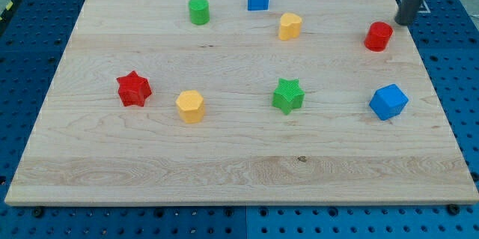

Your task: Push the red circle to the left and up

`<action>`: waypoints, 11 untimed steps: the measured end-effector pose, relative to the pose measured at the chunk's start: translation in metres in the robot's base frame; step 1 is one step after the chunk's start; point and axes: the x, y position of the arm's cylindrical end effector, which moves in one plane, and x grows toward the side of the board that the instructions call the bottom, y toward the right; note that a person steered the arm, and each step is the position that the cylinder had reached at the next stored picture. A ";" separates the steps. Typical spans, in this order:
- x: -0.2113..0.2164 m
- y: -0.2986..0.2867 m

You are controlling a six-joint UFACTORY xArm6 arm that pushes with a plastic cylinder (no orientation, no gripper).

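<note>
No readable text, labels or numbers on board [239, 171] or blocks.

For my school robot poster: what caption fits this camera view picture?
My tip sits just up-right of the red circle, with seven other coloured blocks spread over the wooden board.

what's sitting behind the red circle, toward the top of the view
Just up and to the view's right of the red circle is my tip, close to it; contact cannot be told. Otherwise only bare wooden board lies behind it. The circle's far side is hidden.
</note>
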 end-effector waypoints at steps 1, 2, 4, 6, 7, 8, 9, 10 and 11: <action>0.015 0.004; 0.037 -0.007; 0.057 -0.031; 0.023 -0.059; 0.021 -0.061; 0.016 -0.069; 0.016 -0.082; 0.020 -0.087; 0.032 -0.062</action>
